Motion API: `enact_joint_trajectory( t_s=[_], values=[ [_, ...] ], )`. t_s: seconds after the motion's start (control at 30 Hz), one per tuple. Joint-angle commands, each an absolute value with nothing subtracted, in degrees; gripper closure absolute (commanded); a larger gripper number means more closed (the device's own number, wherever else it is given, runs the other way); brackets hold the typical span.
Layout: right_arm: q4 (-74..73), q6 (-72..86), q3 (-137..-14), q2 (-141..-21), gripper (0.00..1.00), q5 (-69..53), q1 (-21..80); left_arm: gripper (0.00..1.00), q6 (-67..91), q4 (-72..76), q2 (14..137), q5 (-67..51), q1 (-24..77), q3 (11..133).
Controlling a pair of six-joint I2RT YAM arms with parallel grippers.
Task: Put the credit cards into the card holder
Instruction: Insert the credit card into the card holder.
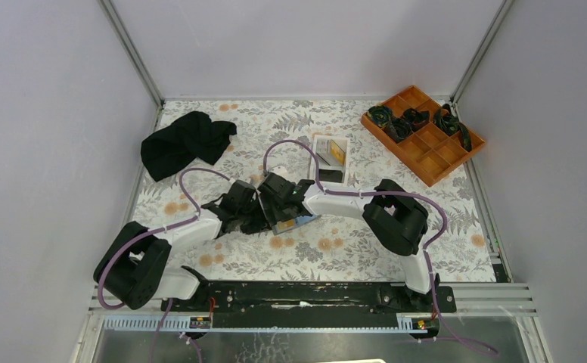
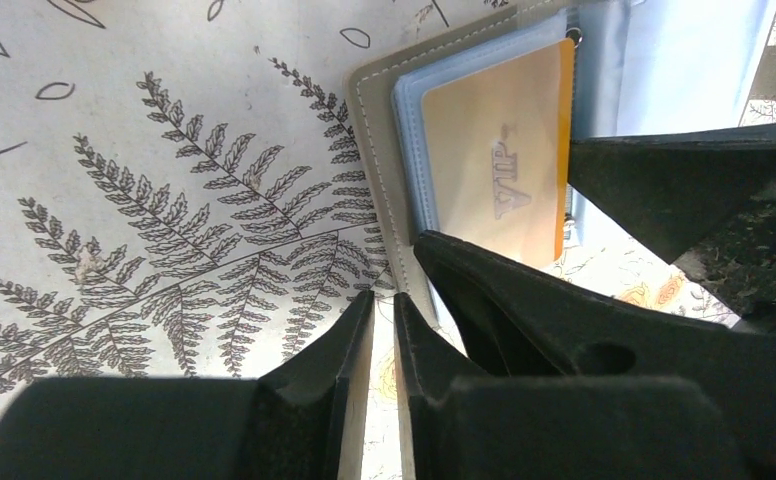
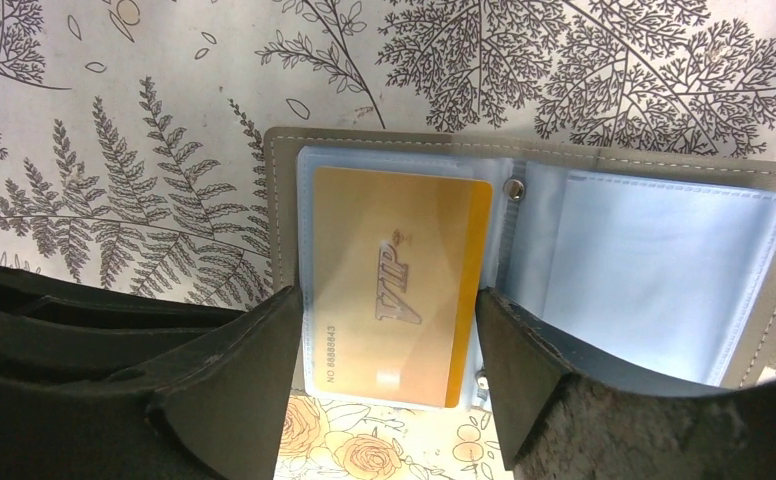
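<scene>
Right gripper (image 3: 389,300) stood spread, jaws astride the gold credit card (image 3: 364,230), seemingly mostly sleeved in the open card holder (image 3: 664,260) mid-frame. Left gripper (image 2: 382,325) sat nearly closed at its edge, grip unclear. Seating the card looked unfinished; next called for nudging it home.

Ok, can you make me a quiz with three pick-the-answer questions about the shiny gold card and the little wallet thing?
1. Where is the gold plastic card stamped VIP?
A in the orange compartment tray
B on the open grey folding card holder
C under the black cloth

2. What colour is the holder's inside?
A pale blue
B red
C green

3. How is the holder lying?
A folded shut
B spread open
C standing on end

Answers:
1 B, the card lies on one half of the holder.
2 A, the lining around the card looks pale blue.
3 B, both halves lie flat on the fern-print tablecloth.
</scene>
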State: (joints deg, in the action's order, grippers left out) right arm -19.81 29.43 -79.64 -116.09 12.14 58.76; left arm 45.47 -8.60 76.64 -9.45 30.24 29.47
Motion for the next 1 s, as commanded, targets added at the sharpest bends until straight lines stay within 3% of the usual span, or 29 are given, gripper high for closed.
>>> enact_joint_trajectory(
  t_s=[0.0, 0.9, 0.97],
  values=[
    [-26.4, 28.6, -77.6, -116.6, 0.30, 12.9, 59.0, 0.81, 46.3, -6.9, 75.7, -7.7, 29.5, 29.1],
    [-27.8, 23.1, -84.8, -112.7, 0.22, 13.3, 58.1, 0.79, 46.2, -13.0, 72.1, -3.2, 27.7, 33.5],
    [-27.9, 22.7, -85.3, -112.4, 0.12, 13.0, 58.0, 0.79, 46.4, -13.0, 72.3, -3.2, 27.6, 33.7]
  ],
)
